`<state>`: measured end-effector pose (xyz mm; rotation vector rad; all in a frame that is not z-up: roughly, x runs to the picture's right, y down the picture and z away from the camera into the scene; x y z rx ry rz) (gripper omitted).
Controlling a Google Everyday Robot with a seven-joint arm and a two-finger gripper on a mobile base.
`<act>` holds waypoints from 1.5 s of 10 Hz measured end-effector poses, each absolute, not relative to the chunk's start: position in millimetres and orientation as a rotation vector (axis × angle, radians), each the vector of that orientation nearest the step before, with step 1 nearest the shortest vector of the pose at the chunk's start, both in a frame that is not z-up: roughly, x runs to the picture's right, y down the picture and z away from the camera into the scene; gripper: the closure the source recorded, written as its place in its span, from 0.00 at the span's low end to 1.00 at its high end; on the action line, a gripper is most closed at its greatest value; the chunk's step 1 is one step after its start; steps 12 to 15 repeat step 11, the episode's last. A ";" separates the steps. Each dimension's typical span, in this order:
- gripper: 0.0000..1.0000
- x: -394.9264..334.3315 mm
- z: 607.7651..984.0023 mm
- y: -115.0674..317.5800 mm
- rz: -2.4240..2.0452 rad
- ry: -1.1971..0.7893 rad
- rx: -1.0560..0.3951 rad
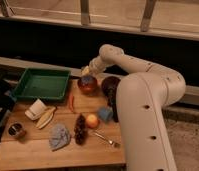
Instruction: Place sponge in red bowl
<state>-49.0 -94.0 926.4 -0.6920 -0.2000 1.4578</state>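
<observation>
The gripper [87,70] is positioned just above the far rim of the red bowl [87,84]; its grasp state cannot be determined. The sponge [86,79], light blue, sits at the bowl's mouth directly beneath the gripper. The green tray [41,85] lies left of the bowl.

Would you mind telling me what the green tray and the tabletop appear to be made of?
The green tray looks like moulded plastic: uniform colour, smooth raised rim. The tabletop seems wooden, with a warm tan matte surface, though grain is hard to confirm. The gripper sits above the red bowl.
</observation>
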 end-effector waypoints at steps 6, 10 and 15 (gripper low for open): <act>0.29 -52.6 939.1 -82.0 1.458 -0.145 -0.728; 0.29 -54.2 939.6 -81.0 1.455 -0.144 -0.728; 0.29 -53.2 939.5 -81.4 1.456 -0.144 -0.727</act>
